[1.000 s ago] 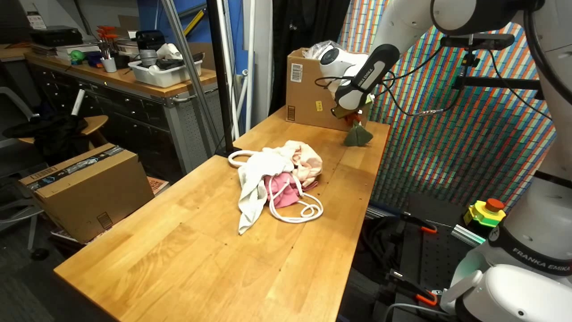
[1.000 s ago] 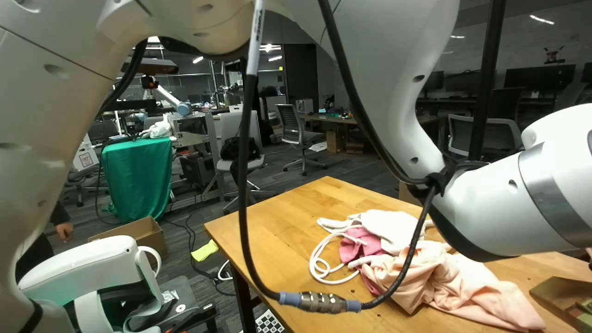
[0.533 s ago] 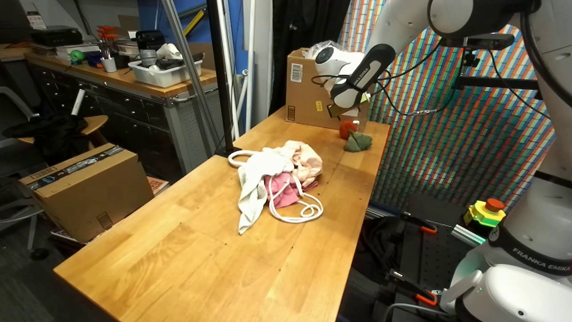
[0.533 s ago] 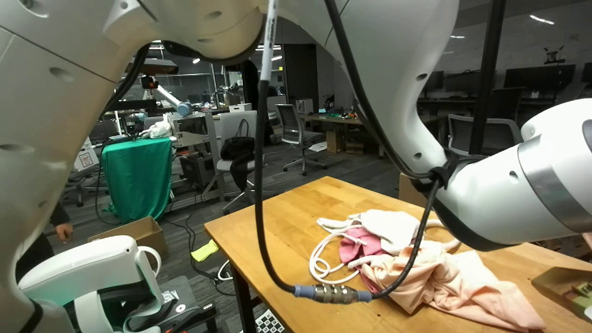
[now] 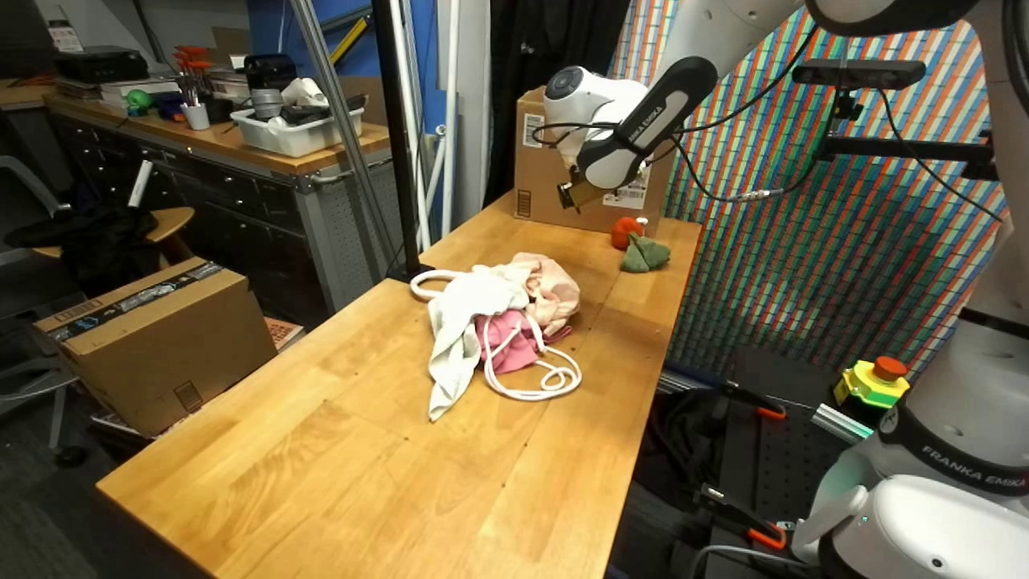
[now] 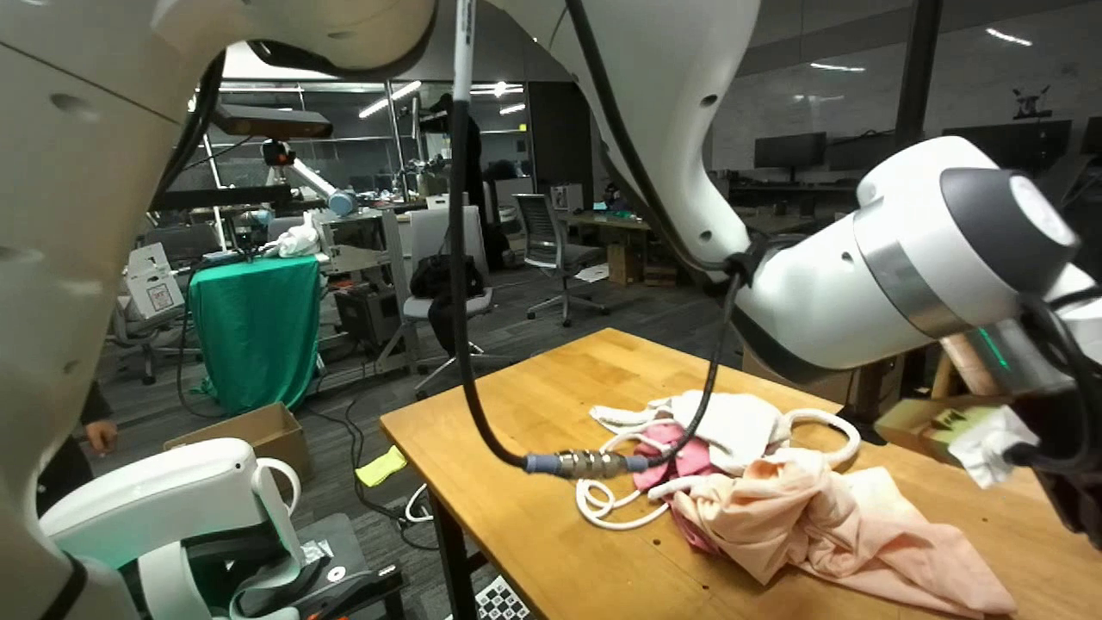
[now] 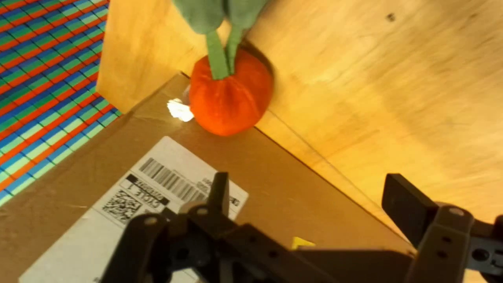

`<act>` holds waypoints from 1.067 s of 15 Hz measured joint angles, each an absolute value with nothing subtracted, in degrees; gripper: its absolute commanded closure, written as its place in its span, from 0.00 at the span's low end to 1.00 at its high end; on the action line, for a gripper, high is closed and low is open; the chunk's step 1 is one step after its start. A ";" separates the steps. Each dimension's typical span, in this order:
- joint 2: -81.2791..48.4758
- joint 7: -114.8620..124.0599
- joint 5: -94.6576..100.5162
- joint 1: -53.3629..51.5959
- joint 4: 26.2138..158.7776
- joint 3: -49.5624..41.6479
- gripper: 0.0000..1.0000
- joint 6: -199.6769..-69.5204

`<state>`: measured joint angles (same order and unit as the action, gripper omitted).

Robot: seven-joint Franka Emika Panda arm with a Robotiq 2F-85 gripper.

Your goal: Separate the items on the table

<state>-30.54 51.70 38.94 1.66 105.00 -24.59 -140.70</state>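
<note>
The tool (image 7: 306,188), spread wide, hangs in front of the cardboard box (image 5: 547,181). The red toy (image 7: 234,102) with green leaves lies on the surface (image 5: 386,450), just beside the box. Well apart from the box, the white cloth (image 5: 478,304), pink cloth (image 5: 516,354), peach cloth (image 5: 556,293) and white rope (image 5: 530,396) lie bunched together. A second ago the toy dangled from the tool near the box; since then the tool has let go and moved off along the box.

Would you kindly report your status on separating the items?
Gripper open, empty. Red plush toy lying apart; cloths and white rope heaped together. Cardboard box near gripper, possibly in the way.
</note>
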 measured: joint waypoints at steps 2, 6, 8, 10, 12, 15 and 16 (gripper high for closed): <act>-27.52 49.76 38.92 1.24 108.33 -21.44 0.00 -142.32; -22.70 42.97 35.14 1.38 114.85 -15.37 0.00 -145.56; -21.77 36.80 30.00 1.74 116.83 -12.79 0.00 -146.61; -21.69 28.85 23.36 2.51 117.75 -10.33 0.00 -146.97; -21.86 20.51 16.87 4.92 117.90 -6.59 0.00 -146.77; -22.83 7.82 7.39 9.69 117.37 -0.83 0.00 -145.39; -23.37 3.79 4.25 10.21 116.84 -0.48 0.00 -144.29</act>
